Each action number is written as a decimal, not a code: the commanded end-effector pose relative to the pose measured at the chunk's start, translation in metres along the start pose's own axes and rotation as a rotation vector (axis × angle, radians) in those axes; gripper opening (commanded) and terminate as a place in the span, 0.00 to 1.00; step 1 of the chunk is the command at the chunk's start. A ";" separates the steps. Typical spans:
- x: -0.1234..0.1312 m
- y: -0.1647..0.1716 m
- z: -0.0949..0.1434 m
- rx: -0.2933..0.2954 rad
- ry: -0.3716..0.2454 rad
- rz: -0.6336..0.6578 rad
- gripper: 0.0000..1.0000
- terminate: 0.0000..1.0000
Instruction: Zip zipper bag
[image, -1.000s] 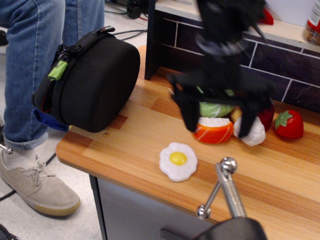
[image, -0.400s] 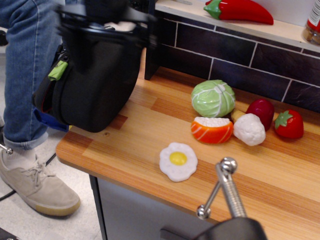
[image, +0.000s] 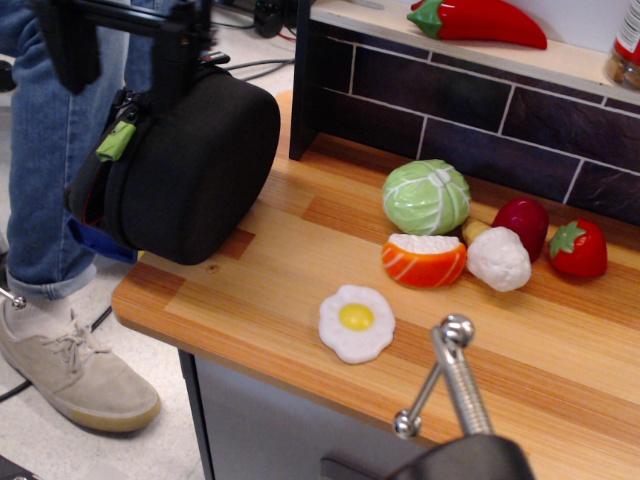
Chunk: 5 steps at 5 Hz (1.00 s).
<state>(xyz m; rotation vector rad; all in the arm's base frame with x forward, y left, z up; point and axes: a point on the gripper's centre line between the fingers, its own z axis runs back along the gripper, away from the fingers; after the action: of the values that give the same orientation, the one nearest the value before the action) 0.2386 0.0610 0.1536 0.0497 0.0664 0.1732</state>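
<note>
The zipper bag (image: 200, 165) is a large black rounded case lying on its side at the left end of the wooden table (image: 280, 290), overhanging the edge. Its zipper runs along the left rim, with a lime-green pull tab (image: 115, 140) near the top left and a sliver of red lining below it. My gripper (image: 120, 90) is open, at the top left above the bag's zipper edge. One finger (image: 70, 55) hangs left of the bag and the other finger (image: 180, 70) is over the bag's top. It holds nothing.
Toy foods lie to the right: a cabbage (image: 427, 196), salmon sushi (image: 424, 262), a fried egg (image: 356, 322), a white piece (image: 498, 258), a strawberry (image: 578, 248). A chili (image: 478, 20) lies on the shelf. A person's jeans leg (image: 45, 180) stands left of the bag. A metal clamp handle (image: 452, 375) is in front.
My gripper has swept left from above the toy foods, across the bag's top, to the bag's left zipper edge. The bag and foods have not moved.
</note>
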 end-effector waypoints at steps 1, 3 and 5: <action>0.003 0.008 -0.013 0.001 -0.081 -0.042 1.00 0.00; 0.013 0.008 -0.034 0.016 -0.100 -0.067 1.00 0.00; 0.017 0.009 -0.038 0.015 -0.083 -0.099 0.00 0.00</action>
<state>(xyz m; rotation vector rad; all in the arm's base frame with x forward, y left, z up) 0.2450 0.0760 0.1045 0.0654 0.0165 0.0868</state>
